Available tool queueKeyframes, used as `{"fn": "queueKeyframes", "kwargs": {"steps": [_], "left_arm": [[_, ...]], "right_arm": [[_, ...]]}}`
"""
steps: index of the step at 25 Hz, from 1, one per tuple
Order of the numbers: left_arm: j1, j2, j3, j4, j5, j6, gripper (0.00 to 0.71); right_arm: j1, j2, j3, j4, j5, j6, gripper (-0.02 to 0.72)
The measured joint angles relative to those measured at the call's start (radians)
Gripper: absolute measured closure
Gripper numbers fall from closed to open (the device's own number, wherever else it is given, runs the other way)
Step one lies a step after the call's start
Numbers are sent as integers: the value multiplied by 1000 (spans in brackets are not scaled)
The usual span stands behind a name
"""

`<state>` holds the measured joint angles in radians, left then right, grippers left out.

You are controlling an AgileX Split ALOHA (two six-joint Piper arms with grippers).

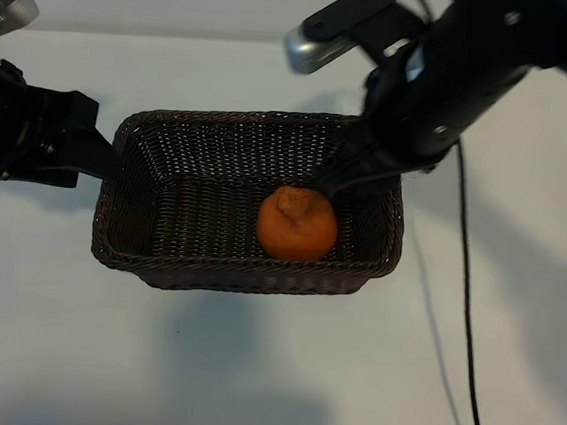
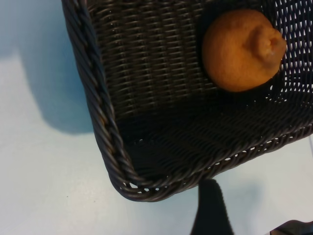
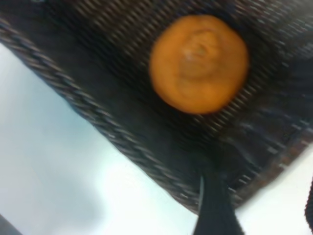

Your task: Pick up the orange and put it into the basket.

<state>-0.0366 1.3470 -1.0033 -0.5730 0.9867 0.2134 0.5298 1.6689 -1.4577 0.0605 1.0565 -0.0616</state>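
Observation:
The orange (image 1: 297, 224) lies on the floor of the dark brown wicker basket (image 1: 119, 247), toward its right end, with its knob up. It also shows in the left wrist view as the orange (image 2: 239, 51) and in the right wrist view as the orange (image 3: 198, 63). My right gripper (image 1: 339, 178) hangs over the basket's back right corner, just above and behind the fruit. It is open, and nothing is between its fingers (image 3: 215, 208). My left gripper (image 1: 93, 154) is open at the basket's left wall, outside the rim (image 2: 105, 122).
The basket stands on a plain white table (image 1: 248, 370). A black cable (image 1: 467, 290) runs down the table to the right of the basket. The right arm (image 1: 469, 60) reaches in from the upper right.

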Motion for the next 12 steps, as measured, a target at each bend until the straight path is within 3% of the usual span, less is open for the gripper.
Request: {"fn": "queueKeyframes", "kwargs": {"steps": [12], "left_arm": [[0,0,0,0,0,0,185]], "right_arm": [[-230,-56,0,-54,153,8,268]]}}
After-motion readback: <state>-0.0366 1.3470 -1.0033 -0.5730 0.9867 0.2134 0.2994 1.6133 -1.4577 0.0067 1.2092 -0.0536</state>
